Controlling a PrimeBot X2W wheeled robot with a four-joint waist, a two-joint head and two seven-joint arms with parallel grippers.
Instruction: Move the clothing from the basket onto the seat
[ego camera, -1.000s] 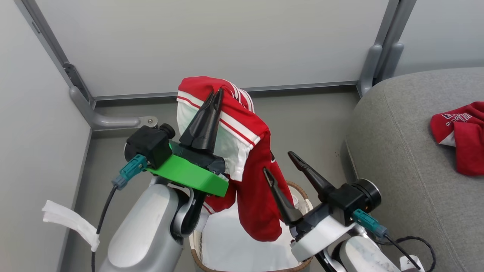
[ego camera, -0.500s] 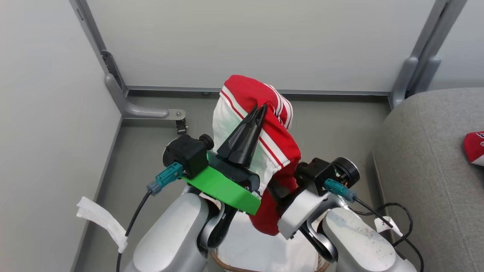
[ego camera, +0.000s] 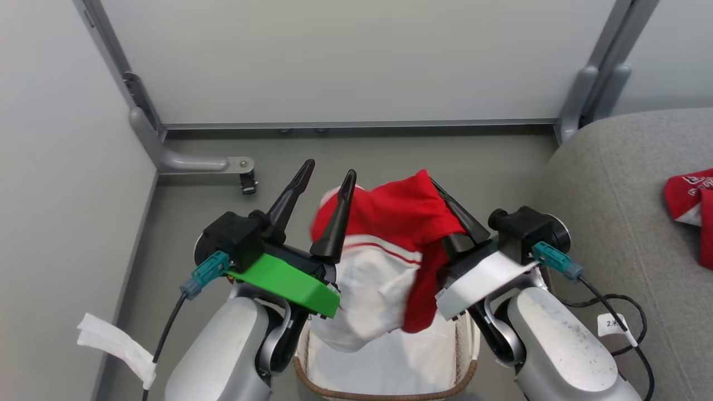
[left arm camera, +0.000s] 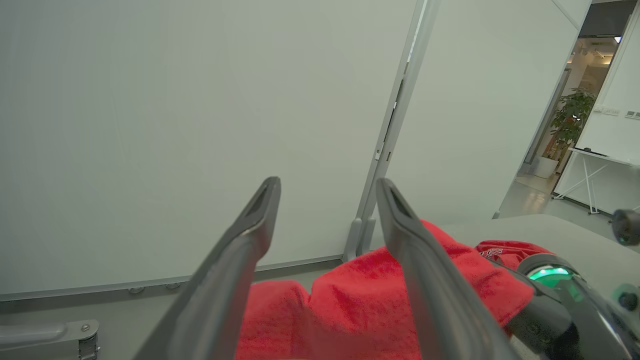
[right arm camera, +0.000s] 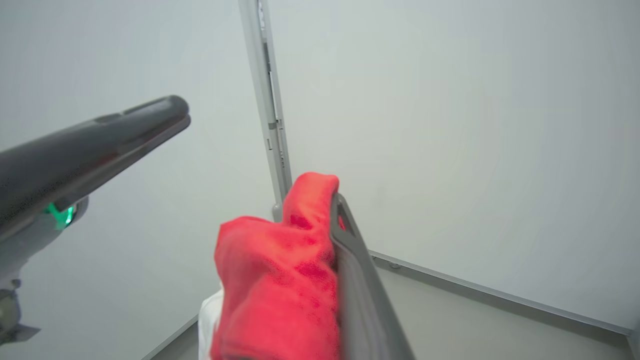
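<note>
Head view: the red-and-white garment [ego camera: 390,223] is seen held up above the basket [ego camera: 467,340]. It is pinched at its red upper fold by the right gripper [ego camera: 433,182], whose dark fingers are closed on the cloth, one of them covered by the fabric. The garment's white panel hangs down from there. Its lowest fold is seen in front of the basket's left rim and the white liner sheet [ego camera: 390,370] inside; whether it touches them cannot be told.

The left gripper [ego camera: 326,172] is held just beside the garment, on its left, with its two fingers spread apart and nothing between them. The plain red garment [ego camera: 690,203] with white lettering lies on the grey seat [ego camera: 607,184], well in from the seat's rounded edge that faces the basket. The basket stands on the floor [ego camera: 390,156] between the two forearms, near that edge of the seat.

In the left wrist view, the left gripper [left arm camera: 327,182] is shown parted, with the red-and-white garment [left arm camera: 350,310] low behind its fingers and not between the tips. In the right wrist view, the right gripper [right arm camera: 327,200] is shown with the garment [right arm camera: 275,290] bunched against its one visible finger [right arm camera: 355,280] and rising to the tip. A finger of the left gripper [right arm camera: 100,135] crosses the upper left.
</note>
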